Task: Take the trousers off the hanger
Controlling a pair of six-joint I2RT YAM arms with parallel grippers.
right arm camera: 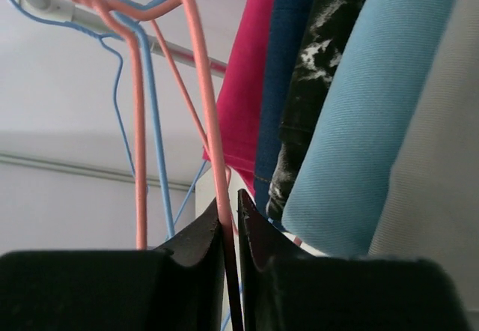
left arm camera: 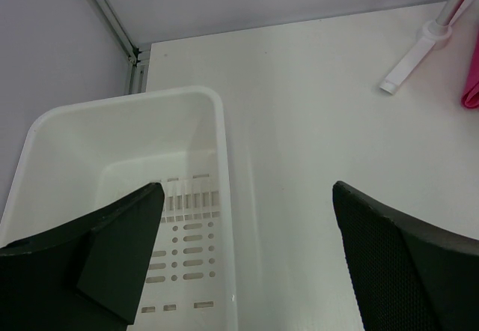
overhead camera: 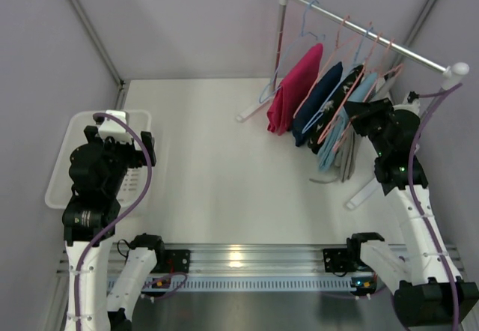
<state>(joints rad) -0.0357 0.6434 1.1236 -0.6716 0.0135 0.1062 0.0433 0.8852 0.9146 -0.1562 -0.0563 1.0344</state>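
The light sky-blue trousers point(overhead camera: 330, 145) and the light grey trousers point(overhead camera: 346, 163) hang folded over hangers at the right end of the rack. Both show close up in the right wrist view, the sky-blue pair point(right arm camera: 367, 121) beside the grey pair point(right arm camera: 441, 196). My right gripper point(overhead camera: 361, 111) is at those hangers. In its wrist view the right gripper point(right arm camera: 230, 204) is shut on the wire of a salmon-pink hanger point(right arm camera: 202, 84). My left gripper point(overhead camera: 120, 145) hovers over the white bin point(overhead camera: 58, 175); in the left wrist view it point(left arm camera: 245, 196) is open and empty.
The rack's rail point(overhead camera: 374, 35) also carries magenta point(overhead camera: 288, 91), navy point(overhead camera: 314, 102) and black patterned point(overhead camera: 333, 106) trousers on blue and pink hangers. The rack's white foot point(left arm camera: 412, 54) rests on the table. The bin's rim point(left arm camera: 112, 100) lies by the left wall.
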